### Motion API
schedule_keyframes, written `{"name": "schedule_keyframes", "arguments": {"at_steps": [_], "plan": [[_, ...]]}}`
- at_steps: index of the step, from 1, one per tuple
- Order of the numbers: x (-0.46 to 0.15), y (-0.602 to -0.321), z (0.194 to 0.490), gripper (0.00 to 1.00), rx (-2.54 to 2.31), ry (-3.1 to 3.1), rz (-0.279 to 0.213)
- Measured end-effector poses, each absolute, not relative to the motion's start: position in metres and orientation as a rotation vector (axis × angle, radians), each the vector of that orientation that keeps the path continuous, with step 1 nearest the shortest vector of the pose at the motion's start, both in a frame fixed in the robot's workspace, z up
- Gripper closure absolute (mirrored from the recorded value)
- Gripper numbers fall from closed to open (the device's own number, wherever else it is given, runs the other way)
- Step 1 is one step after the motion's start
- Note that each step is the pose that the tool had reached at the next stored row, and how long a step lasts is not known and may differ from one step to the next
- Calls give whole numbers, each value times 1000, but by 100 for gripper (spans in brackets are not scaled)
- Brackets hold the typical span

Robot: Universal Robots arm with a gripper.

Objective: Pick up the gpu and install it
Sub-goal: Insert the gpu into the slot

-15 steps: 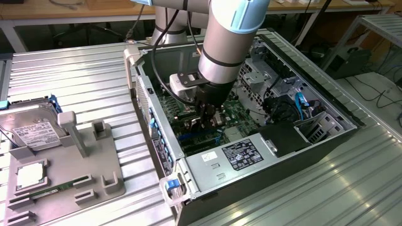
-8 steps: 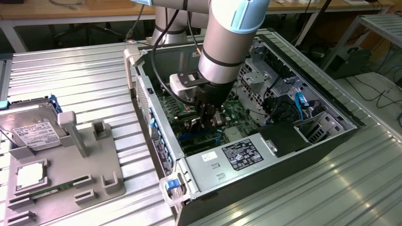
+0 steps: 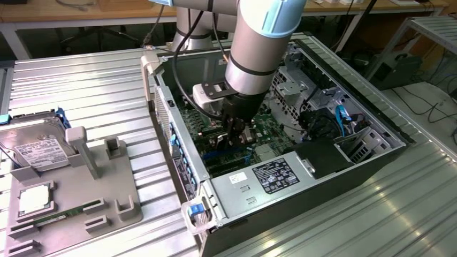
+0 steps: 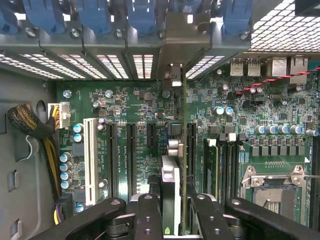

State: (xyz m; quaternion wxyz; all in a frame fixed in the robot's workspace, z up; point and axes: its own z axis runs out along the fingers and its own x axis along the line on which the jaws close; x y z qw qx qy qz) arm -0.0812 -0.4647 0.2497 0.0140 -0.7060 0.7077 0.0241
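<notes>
Inside the open computer case (image 3: 371, 120), my gripper (image 3: 239, 136) hangs low over the green motherboard (image 3: 275, 131). In the wrist view the gripper (image 4: 176, 220) is shut on the gpu (image 4: 171, 182), which I see edge-on as a thin upright card between the two black fingers (image 4: 147, 215). The card runs along a black expansion slot (image 4: 191, 150), and its metal end bracket (image 4: 173, 75) reaches the rear slot openings of the case. Whether the card's edge sits in the slot or just above it I cannot tell.
A grey fixture tray (image 3: 107, 187) on the exterior view's left holds a hard drive (image 3: 36, 150) and a RAM stick (image 3: 61, 217). Blue slot latches (image 4: 95, 15), a white slot (image 4: 90, 160) and a yellow cable bundle (image 4: 47, 150) surround the card. The power supply (image 3: 275, 174) fills the case's near end.
</notes>
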Motion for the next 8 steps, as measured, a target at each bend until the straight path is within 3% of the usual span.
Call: {"name": "schedule_keyframes", "arguments": {"at_steps": [8], "plan": [[-81, -464, 246, 72, -2212, 2191, 75]]}}
